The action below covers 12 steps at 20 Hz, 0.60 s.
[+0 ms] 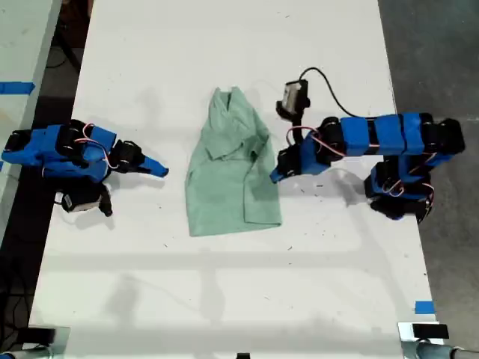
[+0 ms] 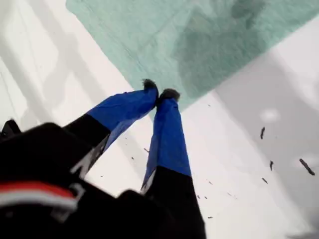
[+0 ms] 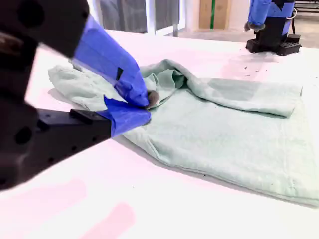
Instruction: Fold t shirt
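Observation:
The pale mint-green t shirt (image 1: 232,168) lies wrinkled and partly folded on the white table (image 1: 224,284), narrow end towards the far edge. My first gripper (image 1: 274,177) is on the exterior view's right. It is shut, with its tips (image 2: 159,93) at the t shirt (image 2: 199,40) edge, and I see no cloth between them. My second gripper (image 1: 162,171) is on the exterior view's left, shut, a short way from the cloth. In the second wrist view its closed tips (image 3: 147,103) stand before the t shirt (image 3: 239,129).
A small black device (image 1: 293,97) with a cable sits by the first arm. Blue tape (image 1: 423,307) marks the table near the exterior view's right edge. Dark floor borders both long sides of the table. Black specks (image 2: 264,132) dot the table near the first arm.

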Each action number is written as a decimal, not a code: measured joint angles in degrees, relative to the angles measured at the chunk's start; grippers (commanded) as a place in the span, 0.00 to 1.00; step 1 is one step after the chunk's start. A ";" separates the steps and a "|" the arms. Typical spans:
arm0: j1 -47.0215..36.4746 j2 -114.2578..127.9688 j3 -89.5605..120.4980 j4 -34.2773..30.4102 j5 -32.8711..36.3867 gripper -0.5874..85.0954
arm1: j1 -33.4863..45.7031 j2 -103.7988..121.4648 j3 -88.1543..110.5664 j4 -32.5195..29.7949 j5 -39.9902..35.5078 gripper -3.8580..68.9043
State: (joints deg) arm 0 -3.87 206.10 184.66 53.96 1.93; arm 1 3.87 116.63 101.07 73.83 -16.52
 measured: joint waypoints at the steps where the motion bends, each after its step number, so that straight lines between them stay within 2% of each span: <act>1: 0.00 0.00 0.00 0.00 0.00 0.01 | 0.62 7.65 8.00 -1.93 0.79 0.07; 3: 0.00 0.00 0.00 0.00 0.00 0.01 | 1.58 25.40 26.19 -7.29 1.76 0.07; 5: 0.00 0.00 0.00 0.00 0.00 0.01 | 2.55 44.30 44.21 -9.32 2.29 0.07; 7: 0.00 0.00 0.00 0.00 0.00 0.01 | 3.34 61.26 58.27 -9.23 2.46 0.07; 9: 0.00 0.00 0.00 0.00 0.00 0.01 | 5.01 76.73 67.59 -5.54 2.29 0.07; 12: 0.00 0.00 0.00 0.00 0.00 0.01 | 7.21 82.62 73.30 -4.04 3.16 0.07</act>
State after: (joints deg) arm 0 -3.87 206.10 184.66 53.96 1.93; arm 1 11.07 199.25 174.38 69.79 -13.36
